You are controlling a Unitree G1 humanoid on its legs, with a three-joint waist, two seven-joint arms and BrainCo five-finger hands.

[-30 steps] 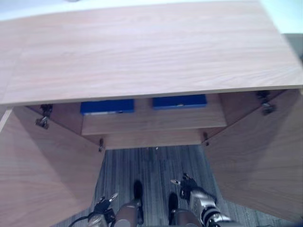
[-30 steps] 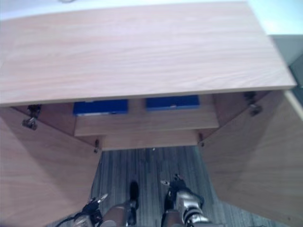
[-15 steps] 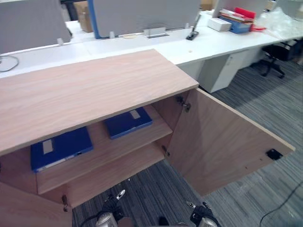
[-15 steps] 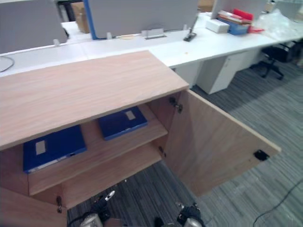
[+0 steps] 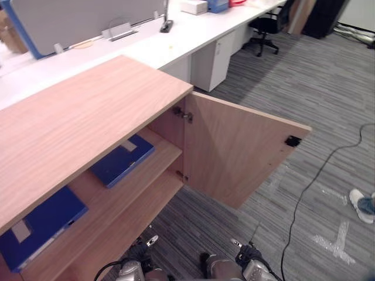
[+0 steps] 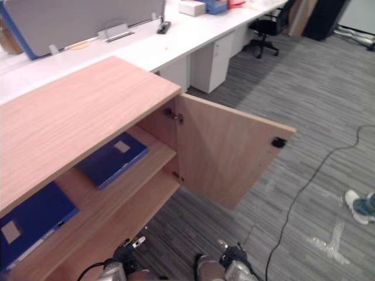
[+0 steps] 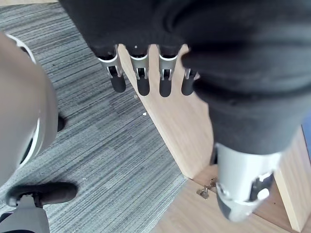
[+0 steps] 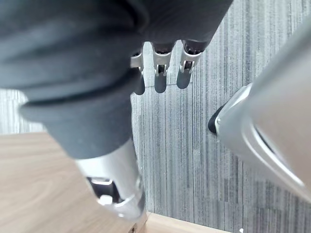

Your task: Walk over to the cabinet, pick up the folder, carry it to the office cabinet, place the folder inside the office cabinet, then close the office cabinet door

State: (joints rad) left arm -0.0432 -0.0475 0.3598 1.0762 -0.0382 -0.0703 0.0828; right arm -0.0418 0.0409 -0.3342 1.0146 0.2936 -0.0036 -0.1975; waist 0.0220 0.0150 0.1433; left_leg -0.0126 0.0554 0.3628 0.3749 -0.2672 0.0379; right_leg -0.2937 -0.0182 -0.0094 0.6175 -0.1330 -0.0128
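My left hand [image 7: 142, 80] & right hand [image 8: 159, 80] hang empty, fingers straight. Blue folder [image 5: 122, 160] lies on the cabinet [image 5: 88, 111] shelf, door [image 5: 234, 152] open; I judge pick-up already done.

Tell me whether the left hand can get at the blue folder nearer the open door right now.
Probably, once raised. The left hand hangs low and open near the floor; the folder lies flat on the shelf, its front unblocked, with the door swung wide.
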